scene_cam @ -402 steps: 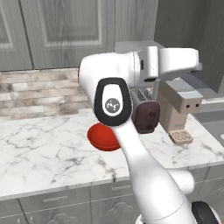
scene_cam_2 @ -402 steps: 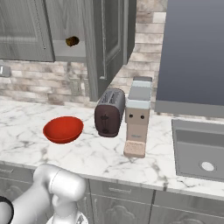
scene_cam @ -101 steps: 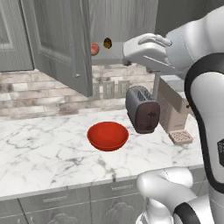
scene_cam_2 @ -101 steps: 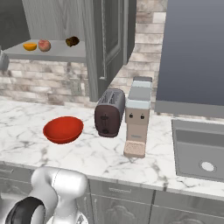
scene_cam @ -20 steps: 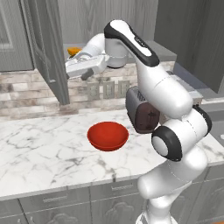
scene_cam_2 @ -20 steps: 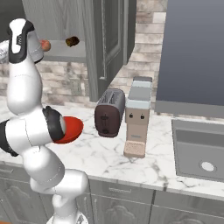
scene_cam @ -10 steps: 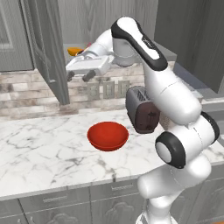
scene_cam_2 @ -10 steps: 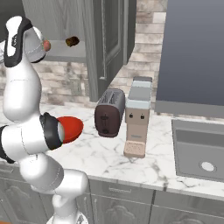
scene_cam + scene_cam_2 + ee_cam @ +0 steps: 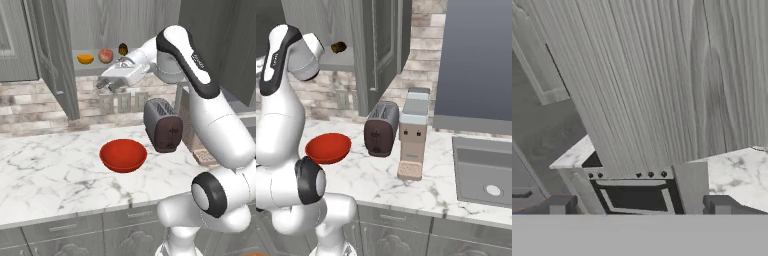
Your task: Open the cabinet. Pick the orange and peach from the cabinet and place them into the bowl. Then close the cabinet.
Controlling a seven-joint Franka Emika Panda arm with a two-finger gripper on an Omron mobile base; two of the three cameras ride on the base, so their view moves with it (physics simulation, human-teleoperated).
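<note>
A dark toaster (image 9: 162, 124) stands at centre right of the left base view on a white marble counter (image 9: 45, 170), a tan coffee machine (image 9: 412, 132) just beside it. A sink (image 9: 483, 170) fills the right base view's lower right, while a small dark brown-and-yellow object (image 9: 123, 48) sits upper centre.

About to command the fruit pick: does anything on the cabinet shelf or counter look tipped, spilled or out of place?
Nothing stands out. The orange, the peach and a small dark object sit on the open cabinet's shelf; the red bowl sits upright on the counter.
</note>
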